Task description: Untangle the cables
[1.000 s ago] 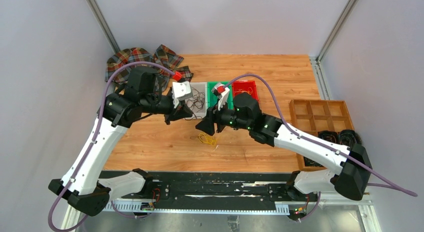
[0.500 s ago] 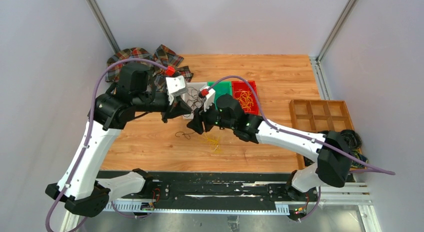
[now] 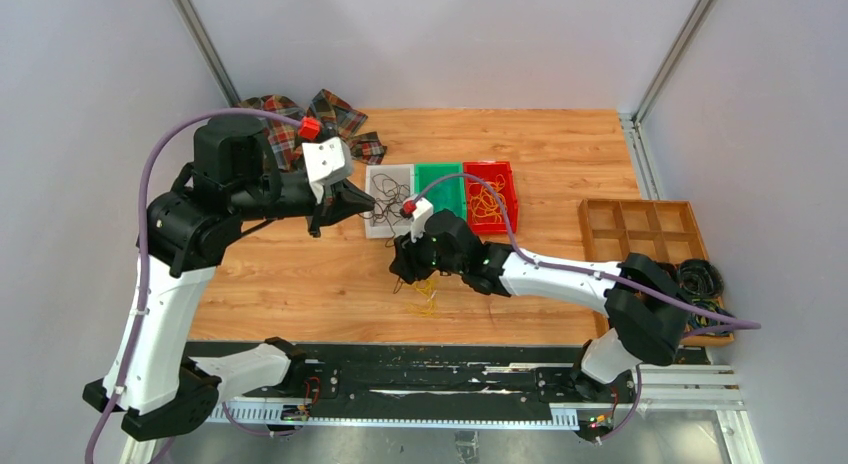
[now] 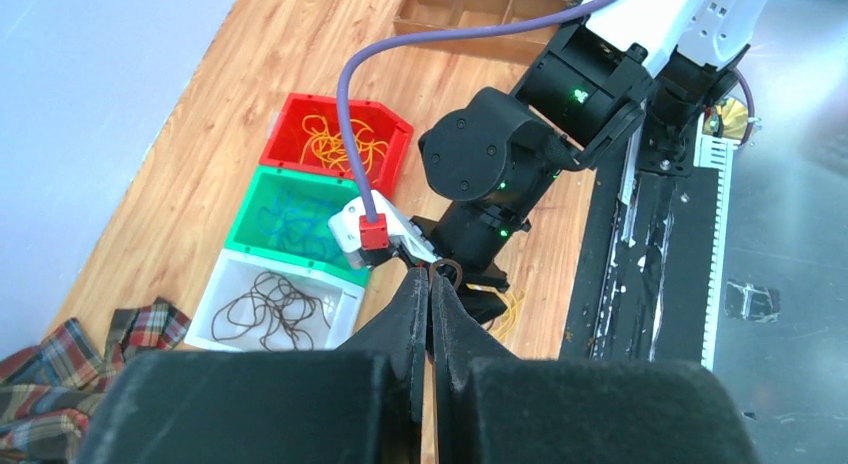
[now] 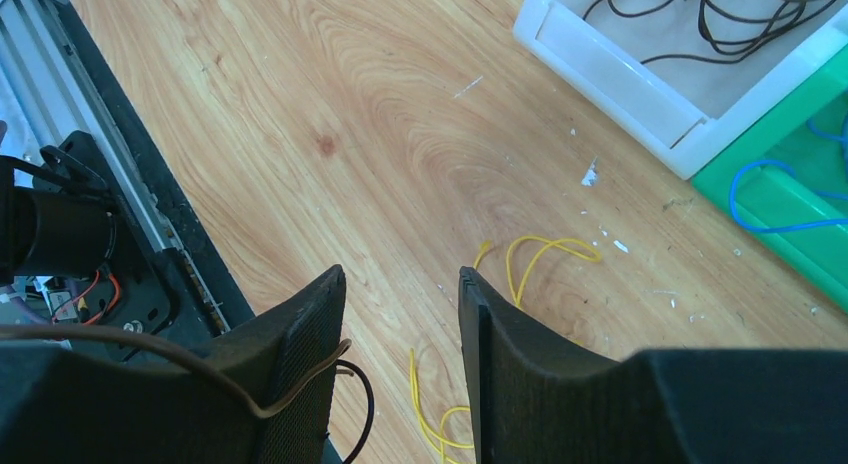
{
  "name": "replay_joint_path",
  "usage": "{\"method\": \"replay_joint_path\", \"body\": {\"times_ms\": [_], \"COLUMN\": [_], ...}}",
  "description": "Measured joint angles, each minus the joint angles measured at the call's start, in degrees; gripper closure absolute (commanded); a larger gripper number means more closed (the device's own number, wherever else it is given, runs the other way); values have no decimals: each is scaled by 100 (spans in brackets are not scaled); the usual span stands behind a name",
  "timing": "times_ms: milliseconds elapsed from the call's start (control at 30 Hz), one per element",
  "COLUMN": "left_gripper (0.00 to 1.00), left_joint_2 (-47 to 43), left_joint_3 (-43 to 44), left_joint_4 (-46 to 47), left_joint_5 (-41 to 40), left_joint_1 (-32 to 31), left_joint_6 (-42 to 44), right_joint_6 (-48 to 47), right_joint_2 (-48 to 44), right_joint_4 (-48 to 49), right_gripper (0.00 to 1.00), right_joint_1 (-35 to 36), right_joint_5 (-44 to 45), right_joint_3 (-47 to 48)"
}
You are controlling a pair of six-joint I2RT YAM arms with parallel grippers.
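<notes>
Thin yellow cables [image 3: 428, 294] lie loose on the wooden table; in the right wrist view they [image 5: 540, 249] show just beyond my fingers. My right gripper [image 3: 405, 269] [image 5: 400, 276] is open, low over them. A dark cable [image 5: 365, 394] hangs draped over its left finger [image 5: 300, 334]. My left gripper [image 3: 362, 201] [image 4: 432, 279] is shut on a thin dark cable, whose small loop [image 4: 447, 274] sticks out at the tips, near the white bin's [image 3: 372, 229] front. Dark cables lie in the white bin [image 4: 222, 274], blue ones in the green bin [image 4: 290, 260], yellow ones in the red bin [image 4: 300, 100].
A plaid cloth [image 3: 300, 124] lies at the back left. A wooden compartment tray [image 3: 640, 224] stands at the right, with black wire coils [image 3: 700, 276] at its near end. The black base rail [image 3: 420, 369] runs along the near edge.
My left gripper has moved up, still shut. My right gripper has moved nearer and down over the yellow cables; the dark cable from the table now hangs on its finger.
</notes>
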Motion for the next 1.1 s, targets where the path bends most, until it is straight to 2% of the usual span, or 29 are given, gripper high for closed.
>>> {"method": "replay_joint_path", "body": {"times_ms": [200,367,433,533,800,1100], "left_gripper": [99,99,100,99,99,99], "left_joint_2": [33,212,286,393,1038,1617], "left_joint_3": [-22,-33,-138,-455,-946,-1104], "left_joint_4": [-44,-48,122,479,1513,2439], "left_joint_5": [-245,-667,-960,-1497,-2745,-3147], "left_joint_1": [0,0,0,0,0,0], "left_joint_6": [114,284,321,396,608,588], "right_joint_6": [245,476,549,605,573,557], "right_joint_2": [7,-225,-586,-1189,-2855,-3362], "right_joint_4": [15,-160,-173,-243,-87,-247], "right_gripper": [52,42,32,27,22,25], "right_joint_1": [-44,-225,-289,-293,-341,-568], "right_joint_5": [116,129,138,236,758,1047], "right_joint_3": [-164,-354,-610,-787,-1027,-1335]}}
